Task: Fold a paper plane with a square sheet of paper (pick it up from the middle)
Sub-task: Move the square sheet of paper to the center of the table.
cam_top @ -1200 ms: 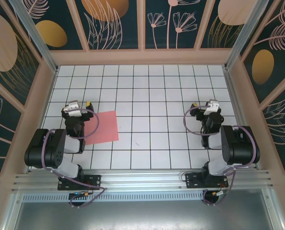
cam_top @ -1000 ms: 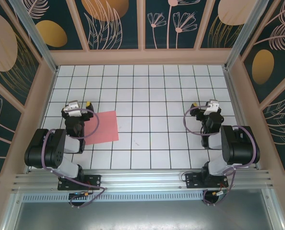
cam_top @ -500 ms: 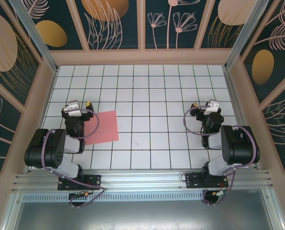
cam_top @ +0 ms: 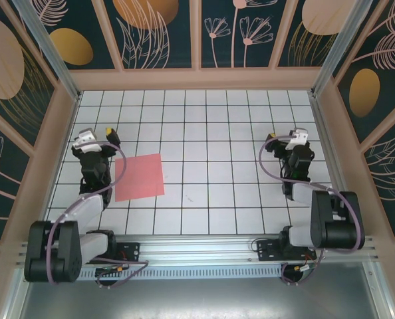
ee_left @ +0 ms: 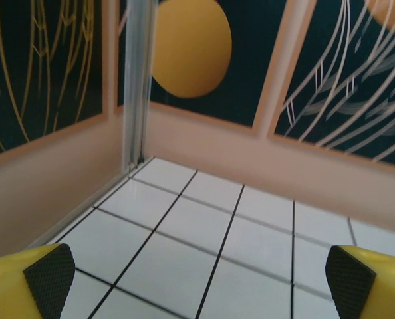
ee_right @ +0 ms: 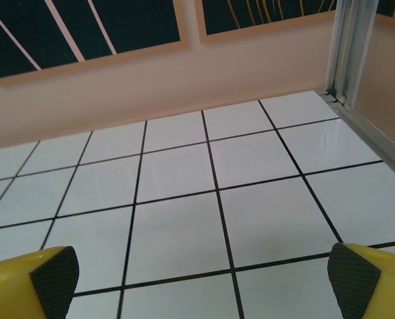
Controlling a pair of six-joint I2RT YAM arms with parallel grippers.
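Nothing folded yet: paper lies flat and uncreased on desk, just right of left tool and slightly nearer the arm bases than its tips, far left of right tool. Both tools released, spread wide, empty. Left to do: middle pickup, every crease.

From above, we can make out only one fingertip each of the left gripper and the right gripper: each wrist's housing covers the other, so their spread is unreadable from there. In the left wrist view, the bottom corners cut off the fingers, leaving only yellow tips with dark pads, and the bench looks soft and slightly blurred. The right wrist view crops its fingers the same way. A small dark mark on the bench is too tiny for us to identify.
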